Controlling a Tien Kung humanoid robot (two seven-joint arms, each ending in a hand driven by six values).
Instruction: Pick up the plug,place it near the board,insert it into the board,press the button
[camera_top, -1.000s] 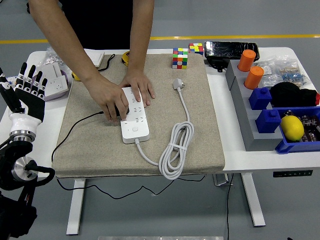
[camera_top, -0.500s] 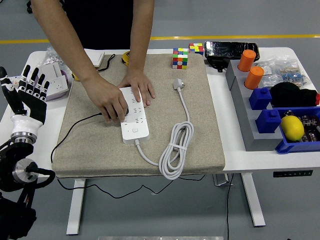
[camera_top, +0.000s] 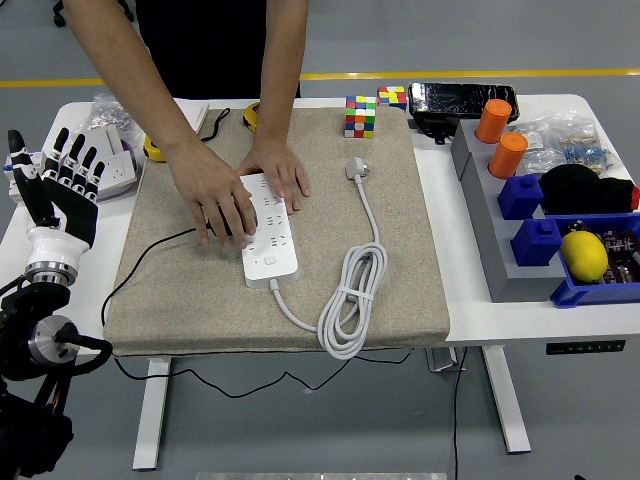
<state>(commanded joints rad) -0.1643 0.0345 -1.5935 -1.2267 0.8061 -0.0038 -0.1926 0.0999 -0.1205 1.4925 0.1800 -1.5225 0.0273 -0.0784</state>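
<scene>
Plug (camera_top: 354, 168) lay on mat (camera_top: 400, 280), right of board (camera_top: 268, 238), which a person's hands (camera_top: 215, 195) steadied. Left hand (camera_top: 62, 190) raised, fingers spread, empty. Plug likely light, rigid, cord trailing; grip body sides.

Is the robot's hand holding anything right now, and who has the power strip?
The left hand holds nothing; its fingers are spread above the table's left edge. A person's two hands rest on the power strip's far end and left side.

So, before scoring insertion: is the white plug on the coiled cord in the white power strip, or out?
Out. The white plug lies loose on the beige mat, right of the white power strip.
</scene>
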